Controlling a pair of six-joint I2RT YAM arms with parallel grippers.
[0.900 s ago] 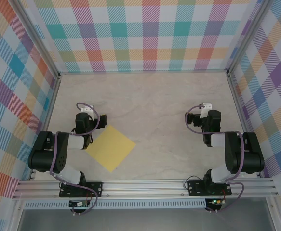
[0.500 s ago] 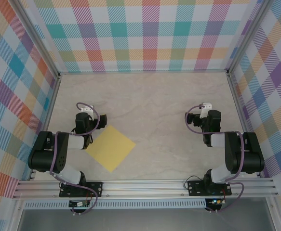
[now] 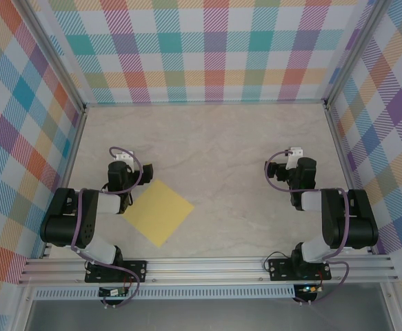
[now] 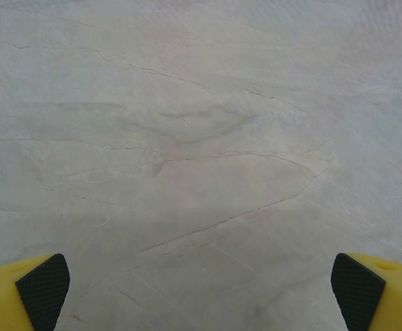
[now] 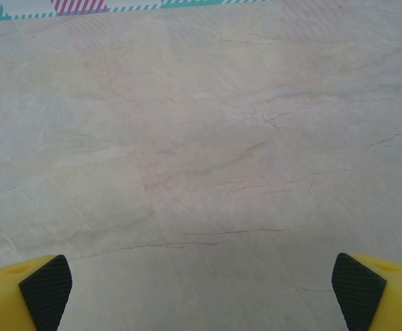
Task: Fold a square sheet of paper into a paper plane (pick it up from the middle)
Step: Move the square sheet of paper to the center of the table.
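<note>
Two grippers stood spread wide when I looked: the left gripper [image 4: 201, 293] and the right gripper [image 5: 201, 293] each had bare marbled table [image 3: 221, 145] between their black pads [image 4: 43, 291], nothing pinched. I noted the square sheet of paper [image 3: 158, 212] lying flat, turned diamond-wise, just beside the left arm [image 3: 83, 217] and well apart from the right arm [image 3: 335, 221].

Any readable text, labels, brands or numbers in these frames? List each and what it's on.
None readable. The yellow sheet of paper is blank; the checked walls and marbled table carry pattern only; the black finger pads are plain. Any print on the small boards at the arm bases is too small to tell.
</note>
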